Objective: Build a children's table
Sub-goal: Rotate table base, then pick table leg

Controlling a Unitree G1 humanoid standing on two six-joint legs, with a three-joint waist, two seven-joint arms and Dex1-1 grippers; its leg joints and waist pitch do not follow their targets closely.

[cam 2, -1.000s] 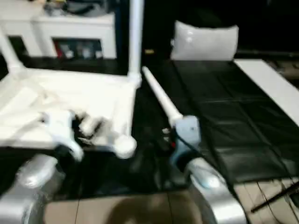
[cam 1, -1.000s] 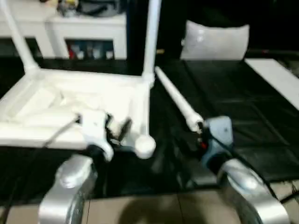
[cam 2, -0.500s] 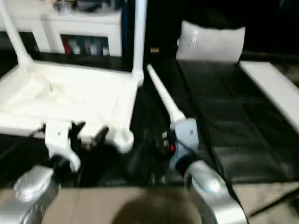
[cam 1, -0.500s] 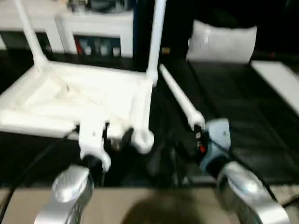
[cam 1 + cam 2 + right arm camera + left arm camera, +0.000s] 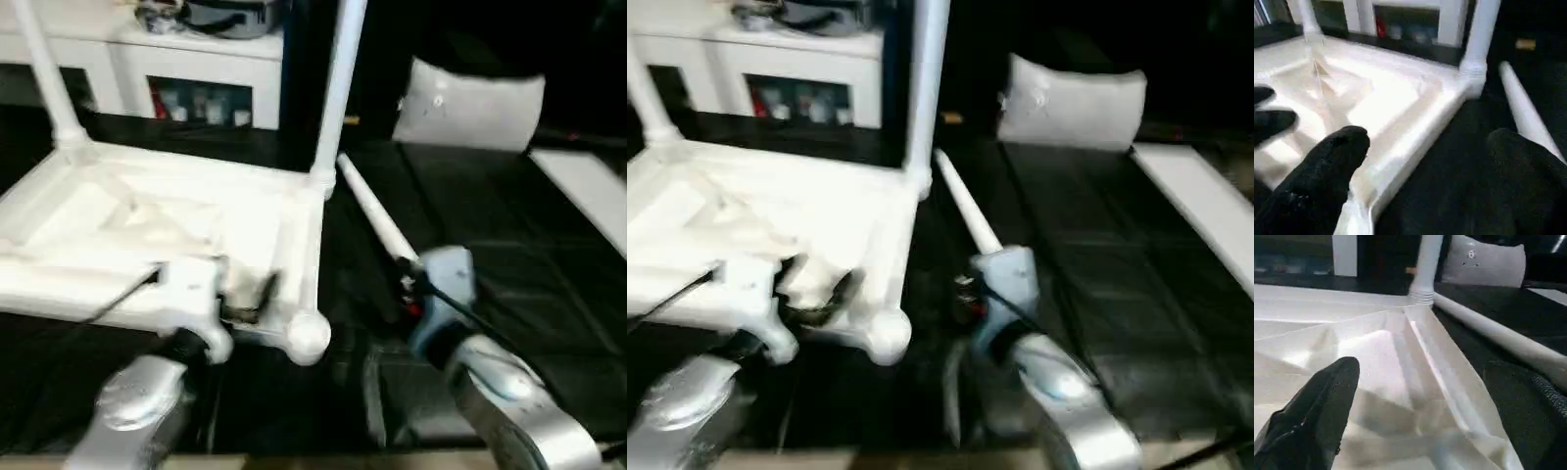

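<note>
The upturned tabletop (image 5: 167, 220) lay on the black desk (image 5: 549, 294) with two legs (image 5: 338, 88) standing in its far sockets and a loose leg (image 5: 377, 220) beside it, while both grippers' fingers (image 5: 1322, 401) stood released, grasping nothing.
</note>
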